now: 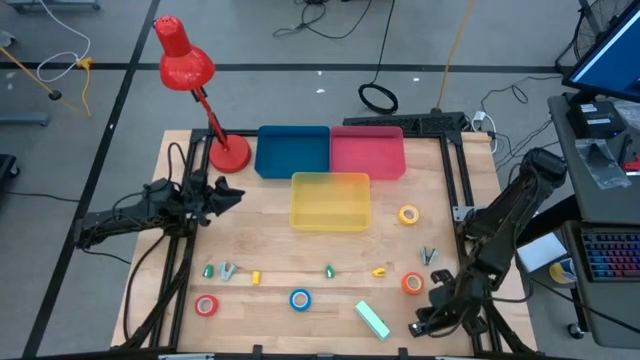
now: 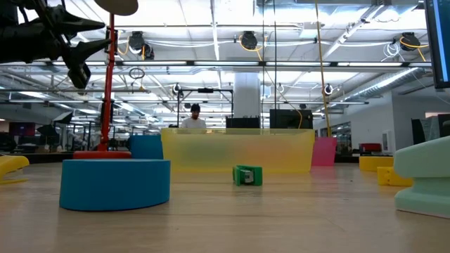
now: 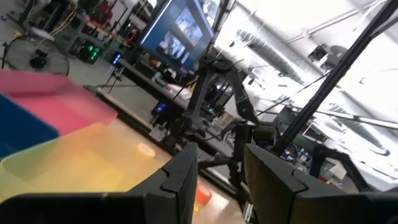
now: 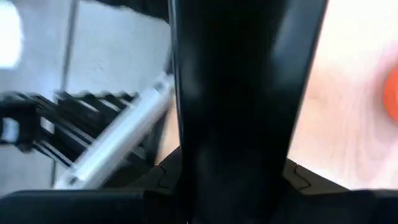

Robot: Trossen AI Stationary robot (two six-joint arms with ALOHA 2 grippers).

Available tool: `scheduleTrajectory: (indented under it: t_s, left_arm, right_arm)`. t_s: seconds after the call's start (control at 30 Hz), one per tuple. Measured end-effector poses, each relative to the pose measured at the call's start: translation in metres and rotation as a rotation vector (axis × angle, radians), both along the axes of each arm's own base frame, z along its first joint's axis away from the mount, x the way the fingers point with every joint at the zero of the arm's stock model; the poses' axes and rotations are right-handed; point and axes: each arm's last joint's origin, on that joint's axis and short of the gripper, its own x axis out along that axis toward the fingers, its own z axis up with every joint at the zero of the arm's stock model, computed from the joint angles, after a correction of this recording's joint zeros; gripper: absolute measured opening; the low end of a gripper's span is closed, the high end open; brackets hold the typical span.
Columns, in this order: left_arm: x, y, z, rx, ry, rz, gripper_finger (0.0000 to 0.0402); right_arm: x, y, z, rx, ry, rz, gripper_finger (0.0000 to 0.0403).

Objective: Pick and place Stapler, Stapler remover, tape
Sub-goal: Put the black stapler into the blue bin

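No legible text, labels, brands or numbers anywhere. Monitor [image 3: 177, 31], upper centre of the left wrist view: screen content too blurred to read. Nothing printed shows on the table items.

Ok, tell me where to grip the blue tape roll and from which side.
Come straight down on the blue tape roll. It lies flat on the table, hole up, so probably put one finger in the pale centre and one outside, pinching the ring wall. Its sides are clear of neighbours, so any side should work.
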Motion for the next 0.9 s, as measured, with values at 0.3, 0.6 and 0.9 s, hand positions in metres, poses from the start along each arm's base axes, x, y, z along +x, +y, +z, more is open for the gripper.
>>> scheduleTrajectory:
  t_s: [0.3,0.6,0.9]
  left_arm:
    - [-0.003,-0.001,0.009,0.024,-0.099,0.001,0.0134]
    - [-0.003,0.000,0.011,0.021,-0.115,0.019,0.0134]
    - [-0.003,0.002,0.011,0.000,-0.119,0.092,0.0134]
  right_arm:
    - [0.042,-0.026,0.037,-0.085,-0.364,-0.172,0.0120]
    - [0.099,-0.100,0.072,-0.480,-0.733,-0.322,0.0120]
    - [0.157,-0.198,0.099,-0.738,-0.990,-0.594,0.0120]
